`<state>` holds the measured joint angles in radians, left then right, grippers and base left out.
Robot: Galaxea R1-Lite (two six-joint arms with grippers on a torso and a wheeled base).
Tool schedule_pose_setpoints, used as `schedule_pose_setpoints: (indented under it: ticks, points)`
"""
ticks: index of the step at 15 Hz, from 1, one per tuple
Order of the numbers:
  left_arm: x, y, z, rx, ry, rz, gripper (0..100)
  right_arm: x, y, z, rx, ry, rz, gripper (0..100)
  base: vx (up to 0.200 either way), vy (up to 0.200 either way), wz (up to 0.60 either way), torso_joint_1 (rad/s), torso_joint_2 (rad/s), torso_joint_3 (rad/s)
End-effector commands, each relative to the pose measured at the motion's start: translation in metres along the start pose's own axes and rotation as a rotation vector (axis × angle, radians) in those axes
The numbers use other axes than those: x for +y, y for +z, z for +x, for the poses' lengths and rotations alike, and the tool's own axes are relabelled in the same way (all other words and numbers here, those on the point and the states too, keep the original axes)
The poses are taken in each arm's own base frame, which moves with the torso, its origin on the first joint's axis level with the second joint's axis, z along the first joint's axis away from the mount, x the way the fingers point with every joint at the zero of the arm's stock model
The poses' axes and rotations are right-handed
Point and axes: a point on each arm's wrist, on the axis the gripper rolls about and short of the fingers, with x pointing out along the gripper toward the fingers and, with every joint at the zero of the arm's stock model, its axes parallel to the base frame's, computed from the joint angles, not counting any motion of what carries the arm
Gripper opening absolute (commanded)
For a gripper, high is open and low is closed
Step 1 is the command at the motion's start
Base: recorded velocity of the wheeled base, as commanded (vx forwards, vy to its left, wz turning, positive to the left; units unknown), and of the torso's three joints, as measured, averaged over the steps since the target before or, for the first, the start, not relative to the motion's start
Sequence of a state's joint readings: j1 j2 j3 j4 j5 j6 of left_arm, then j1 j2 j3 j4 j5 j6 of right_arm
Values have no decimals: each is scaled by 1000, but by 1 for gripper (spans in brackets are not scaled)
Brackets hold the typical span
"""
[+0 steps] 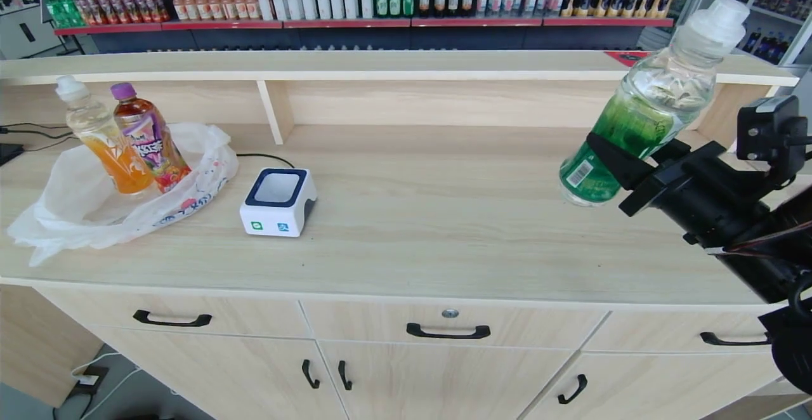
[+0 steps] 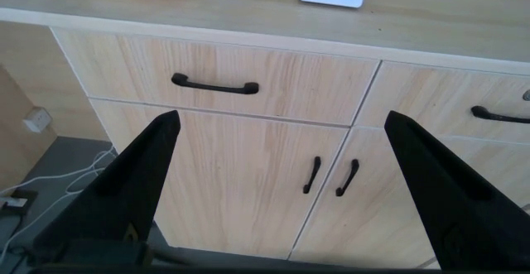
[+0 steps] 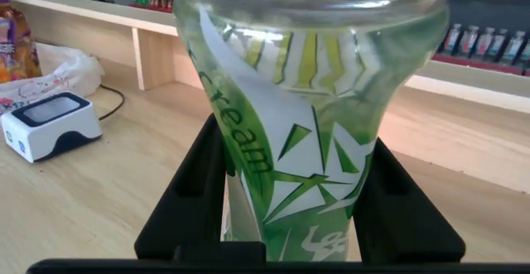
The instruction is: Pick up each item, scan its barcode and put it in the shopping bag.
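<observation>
Right gripper (image 1: 620,176) pinches the green bottle (image 1: 641,109) low on its body. Turn the barcode (image 1: 578,174), apparently near the base, squarely toward the scanner (image 1: 279,201). Left gripper (image 2: 281,121): jaws spread.

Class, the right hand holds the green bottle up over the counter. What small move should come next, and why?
Probably swing the right hand leftward to bring the green bottle over the scanner, barcode facing it. The bottle hangs tilted far right of the scanner, seemingly unscanned; the shopping bag lies left of the scanner.
</observation>
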<state>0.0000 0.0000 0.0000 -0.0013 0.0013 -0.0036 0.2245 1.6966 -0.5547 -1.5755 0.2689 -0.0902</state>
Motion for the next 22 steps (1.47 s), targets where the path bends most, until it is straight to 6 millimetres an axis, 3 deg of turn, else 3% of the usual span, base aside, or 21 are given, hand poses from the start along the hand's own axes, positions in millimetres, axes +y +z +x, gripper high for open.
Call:
schedule_pose_setpoints:
  ticks: [1,22]
  points:
    - [0,0,0,0,0,-1,100,0,3,-3,0,-2,0,0,0,0,0,0,0,0]
    - [0,0,0,0,2,-6,100,3,6,-14,16,-35,-1,0,0,190,0,2,4,1]
